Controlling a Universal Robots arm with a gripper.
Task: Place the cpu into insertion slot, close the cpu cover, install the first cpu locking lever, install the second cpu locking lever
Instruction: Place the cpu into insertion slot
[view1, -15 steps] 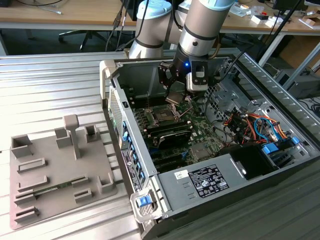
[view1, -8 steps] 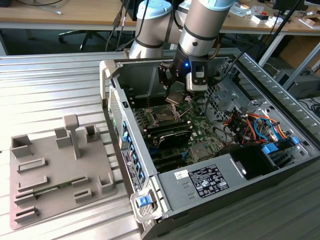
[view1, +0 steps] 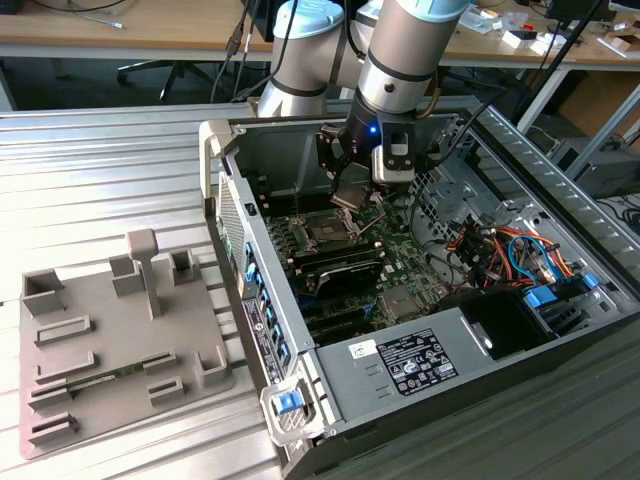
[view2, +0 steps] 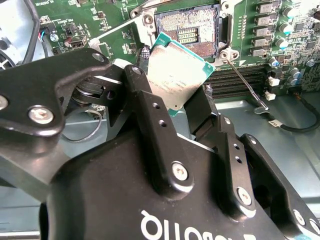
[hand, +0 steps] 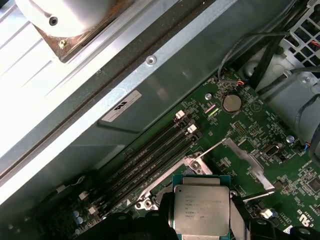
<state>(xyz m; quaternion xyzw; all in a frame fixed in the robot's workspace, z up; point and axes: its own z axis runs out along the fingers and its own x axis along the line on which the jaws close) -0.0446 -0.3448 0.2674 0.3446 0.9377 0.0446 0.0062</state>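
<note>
Now the end effector (view2: 170, 90) grips the cpu (view2: 180, 70) above the insertion slot (view2: 192, 32).

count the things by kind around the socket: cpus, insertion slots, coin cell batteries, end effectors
cpu: 1, gripped in the end effector
insertion slot: 1, empty and uncovered
coin cell battery: 1, on the green board
end effector: 1, shut on the cpu
total: 4

The gripper (view1: 348, 188) hangs in the open computer case (view1: 283, 150), pinching the cpu (view1: 347, 197) just above the insertion slot (view1: 327, 232) — grey fixture tray (view1: 110, 345) at the exterior view's left.
</note>
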